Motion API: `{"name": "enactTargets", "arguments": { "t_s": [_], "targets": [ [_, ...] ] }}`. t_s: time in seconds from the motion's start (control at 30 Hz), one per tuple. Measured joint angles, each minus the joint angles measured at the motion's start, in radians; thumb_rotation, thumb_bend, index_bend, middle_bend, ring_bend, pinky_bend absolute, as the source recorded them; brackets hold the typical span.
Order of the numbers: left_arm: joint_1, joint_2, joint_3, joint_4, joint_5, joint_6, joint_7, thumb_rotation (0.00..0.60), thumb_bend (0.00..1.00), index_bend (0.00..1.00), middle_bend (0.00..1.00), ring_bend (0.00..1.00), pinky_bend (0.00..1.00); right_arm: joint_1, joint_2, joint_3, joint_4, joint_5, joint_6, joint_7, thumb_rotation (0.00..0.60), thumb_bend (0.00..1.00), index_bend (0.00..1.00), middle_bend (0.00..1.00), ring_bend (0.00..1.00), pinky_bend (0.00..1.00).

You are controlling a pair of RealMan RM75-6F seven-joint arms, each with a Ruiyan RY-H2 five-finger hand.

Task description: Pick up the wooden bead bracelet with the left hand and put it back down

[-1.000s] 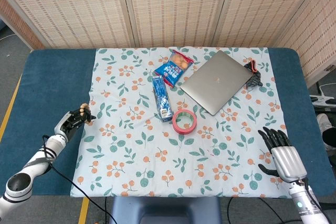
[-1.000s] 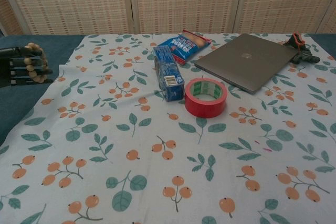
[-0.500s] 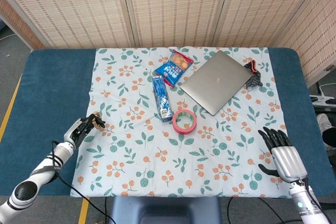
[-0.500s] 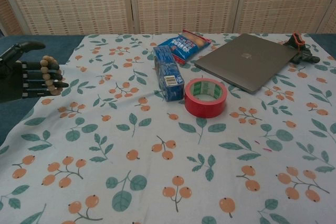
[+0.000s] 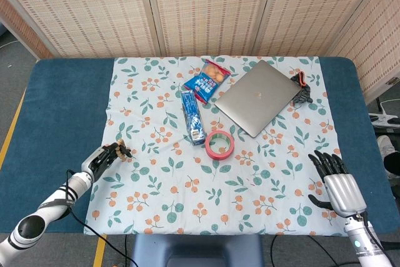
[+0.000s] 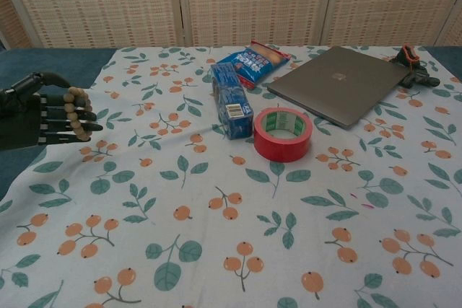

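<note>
The wooden bead bracelet (image 6: 74, 111) hangs looped over the fingers (image 6: 61, 116) of the left hand (image 6: 36, 117), so it cannot slip off. The hand holds it just above the left edge of the flowered cloth (image 6: 216, 236), likely to set it down there. Its fingers point partly down and in toward the table's middle. The right hand (image 5: 337, 189) holds nothing, fingers apart, near the table's right edge.

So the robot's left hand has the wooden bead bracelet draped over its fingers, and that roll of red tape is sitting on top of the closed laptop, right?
Not quite. The red tape roll lies on the floral cloth in front of the laptop, apart from it, as the chest view shows. The rest holds: the left hand carries the wooden bead bracelet over its fingers.
</note>
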Motion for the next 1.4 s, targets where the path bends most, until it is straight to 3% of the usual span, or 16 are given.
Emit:
{"name": "enactTargets", "arguments": {
  "t_s": [0.37,0.6,0.73,0.9,1.0,1.17,1.33,1.4],
  "targets": [
    [-0.017,0.003,0.018,0.005,0.021,0.009,-0.019,0.3,0.64,0.6,0.48,0.17,0.01,-0.001,-0.001,0.001,0.002,-0.001,0.005,0.001,0.558,0.11,0.0,0.0,0.0,0.0],
    [-0.014,0.004,0.012,-0.002,0.041,-0.001,-0.026,0.322,0.92,0.6,0.48,0.16,0.01,-0.002,-0.001,0.002,0.002,-0.003,0.009,0.004,0.558,0.11,0.0,0.0,0.0,0.0],
    [-0.012,0.002,0.008,-0.006,0.053,-0.012,-0.027,0.399,1.0,0.6,0.48,0.15,0.01,-0.002,0.0,0.003,0.003,-0.004,0.011,0.007,0.557,0.11,0.0,0.0,0.0,0.0],
    [-0.012,0.001,0.004,-0.011,0.068,-0.028,-0.022,0.565,1.0,0.6,0.47,0.15,0.01,-0.003,0.002,0.004,0.002,-0.005,0.015,0.011,0.558,0.12,0.0,0.0,0.0,0.0],
    [-0.012,0.001,0.003,-0.013,0.081,-0.033,-0.012,0.597,1.0,0.6,0.47,0.15,0.01,-0.004,0.004,0.004,0.002,-0.006,0.016,0.015,0.558,0.12,0.0,0.0,0.0,0.0],
    [-0.005,-0.004,-0.006,-0.02,0.083,-0.033,-0.013,0.6,0.98,0.56,0.45,0.14,0.01,-0.004,0.005,0.004,0.002,-0.007,0.016,0.018,0.557,0.12,0.0,0.0,0.0,0.0],
    [0.008,-0.012,-0.022,-0.024,0.088,-0.036,-0.015,0.582,0.64,0.52,0.43,0.14,0.02,-0.003,0.005,0.004,0.002,-0.008,0.014,0.019,0.557,0.12,0.0,0.0,0.0,0.0],
    [0.012,-0.014,-0.027,-0.024,0.091,-0.039,-0.014,0.558,0.58,0.52,0.43,0.14,0.02,-0.003,0.005,0.003,0.002,-0.008,0.014,0.018,0.557,0.12,0.0,0.0,0.0,0.0]
  ]
}}
